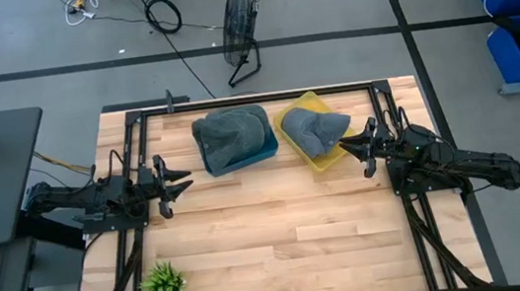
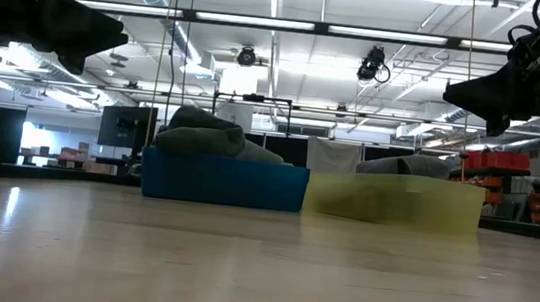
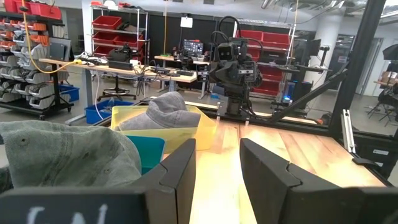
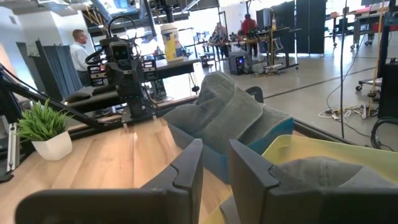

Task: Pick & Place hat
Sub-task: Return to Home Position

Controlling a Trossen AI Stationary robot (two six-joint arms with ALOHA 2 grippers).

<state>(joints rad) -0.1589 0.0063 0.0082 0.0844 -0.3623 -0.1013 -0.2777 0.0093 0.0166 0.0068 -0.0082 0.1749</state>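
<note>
Two grey hats show. One lies heaped in a blue tray, this hat bulging above its rim. The other hat rests in a yellow tray just to the right. My left gripper hovers open above the table, left of the blue tray, fingers pointing right; in its wrist view the first hat sits close by. My right gripper hovers mostly shut at the yellow tray's right corner, pointing left, right beside the second hat.
A small potted plant stands near the table's near left corner. The trays sit side by side toward the far edge. Bare wood stretches across the middle and near side. Black frame rails run along the table's edges.
</note>
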